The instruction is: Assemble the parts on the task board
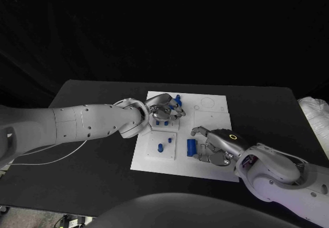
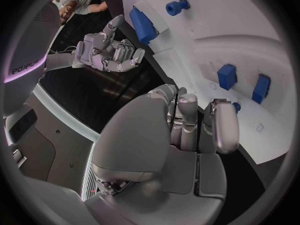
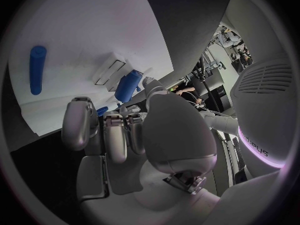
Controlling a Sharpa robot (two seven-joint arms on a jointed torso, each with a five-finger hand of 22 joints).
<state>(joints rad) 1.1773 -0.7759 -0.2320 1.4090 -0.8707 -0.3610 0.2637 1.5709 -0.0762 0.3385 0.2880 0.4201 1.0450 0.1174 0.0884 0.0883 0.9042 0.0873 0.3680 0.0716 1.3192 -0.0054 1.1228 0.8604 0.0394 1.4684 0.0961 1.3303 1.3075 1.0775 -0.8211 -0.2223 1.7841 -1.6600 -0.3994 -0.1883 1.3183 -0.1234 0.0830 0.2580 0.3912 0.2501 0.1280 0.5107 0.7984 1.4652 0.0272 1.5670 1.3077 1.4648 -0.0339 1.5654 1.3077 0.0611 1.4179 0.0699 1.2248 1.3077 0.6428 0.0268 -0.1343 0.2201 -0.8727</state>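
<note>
Smooth white rectangular task board [image 1: 209, 105]; silver left hand [image 1: 164, 110] and right hand [image 1: 209, 147] above it, grasp unclear.

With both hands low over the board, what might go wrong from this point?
1. The left hand and right hand work close together over the same board; a reach inward may make them collide.
2. Blue parts lie loose by the fingers; a sweep may knock them out of place.
</note>
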